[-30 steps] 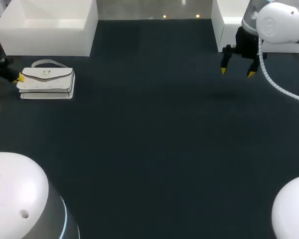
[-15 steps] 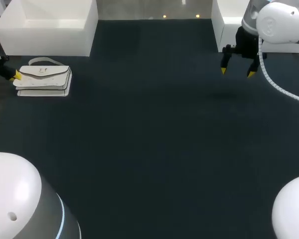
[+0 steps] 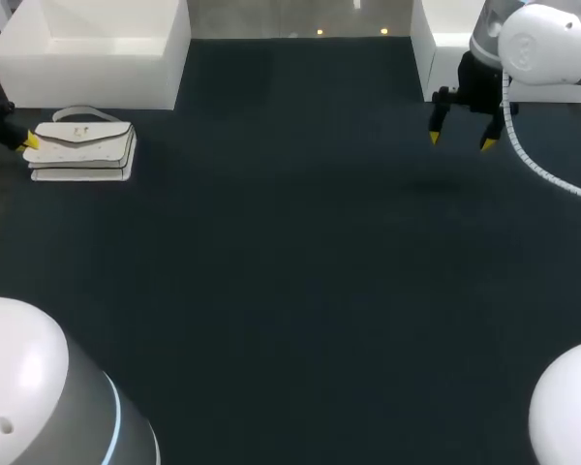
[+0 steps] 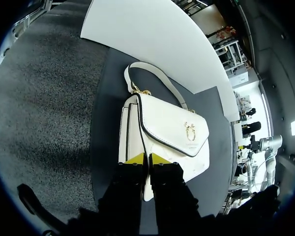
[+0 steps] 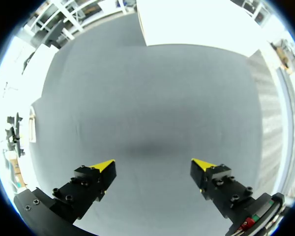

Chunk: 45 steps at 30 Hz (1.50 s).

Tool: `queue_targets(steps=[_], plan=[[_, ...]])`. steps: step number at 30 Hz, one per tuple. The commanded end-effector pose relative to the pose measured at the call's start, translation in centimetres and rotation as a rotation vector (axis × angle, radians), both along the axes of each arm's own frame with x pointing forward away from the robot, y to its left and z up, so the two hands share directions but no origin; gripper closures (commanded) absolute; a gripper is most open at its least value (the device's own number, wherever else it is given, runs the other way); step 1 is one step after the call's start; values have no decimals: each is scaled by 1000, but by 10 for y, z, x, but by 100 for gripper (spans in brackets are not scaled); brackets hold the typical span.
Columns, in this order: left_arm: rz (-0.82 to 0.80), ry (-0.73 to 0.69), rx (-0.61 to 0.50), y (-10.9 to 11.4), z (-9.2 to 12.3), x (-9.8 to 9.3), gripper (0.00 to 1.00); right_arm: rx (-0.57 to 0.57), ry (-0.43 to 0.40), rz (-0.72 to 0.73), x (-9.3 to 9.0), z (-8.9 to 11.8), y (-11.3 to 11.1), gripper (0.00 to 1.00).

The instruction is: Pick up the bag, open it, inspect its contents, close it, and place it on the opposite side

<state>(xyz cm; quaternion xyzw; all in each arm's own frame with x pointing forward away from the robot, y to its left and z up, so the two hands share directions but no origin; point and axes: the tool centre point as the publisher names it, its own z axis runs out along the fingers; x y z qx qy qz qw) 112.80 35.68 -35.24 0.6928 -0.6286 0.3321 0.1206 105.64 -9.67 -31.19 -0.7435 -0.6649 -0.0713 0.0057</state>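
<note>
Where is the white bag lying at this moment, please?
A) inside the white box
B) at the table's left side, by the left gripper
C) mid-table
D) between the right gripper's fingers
B: the white bag lies at the left side of the table, before the white box, the left gripper at its end.

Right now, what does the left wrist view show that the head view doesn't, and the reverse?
Only the left wrist view: both yellow tips of the left hand pinched on the near edge of the white bag, and the gold ring fastening its strap. Only the head view: that the right hand is open above the table far from the bag, and the white box behind it. Both: the bag lying flap-up, strap toward the other white box.
</note>
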Motion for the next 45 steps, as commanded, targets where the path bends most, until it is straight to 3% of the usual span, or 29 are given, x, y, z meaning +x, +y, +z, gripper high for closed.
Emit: queue_targets(steps=[1, 7, 8, 9, 10, 20, 27, 35, 45], plan=[[-3, 0, -22, 6, -3, 6, 100, -1, 2, 0, 0, 1, 0, 0], [5, 5, -28, 8, -7, 6, 100, -1, 2, 0, 0, 1, 0, 0], [6, 5, -27, 8, -7, 4, 85, -1, 2, 0, 0, 1, 0, 0], [6, 2, -23, 9, -5, 2, 52, -1, 2, 0, 0, 1, 0, 0], [7, 0, -20, 9, -3, 1, 0, -1, 2, 0, 0, 1, 0, 0], [29, -72, 75, 13, 36, -29, 0, -1, 2, 0, 0, 1, 0, 0], [51, -97, 221, -1, 66, -58, 0, -1, 2, 0, 0, 1, 0, 0], [47, -75, 333, -27, 75, -80, 0, -1, 2, 0, 0, 1, 0, 0], [-15, 5, 424, -52, 83, -87, 0, -1, 2, 0, 0, 1, 0, 0]])
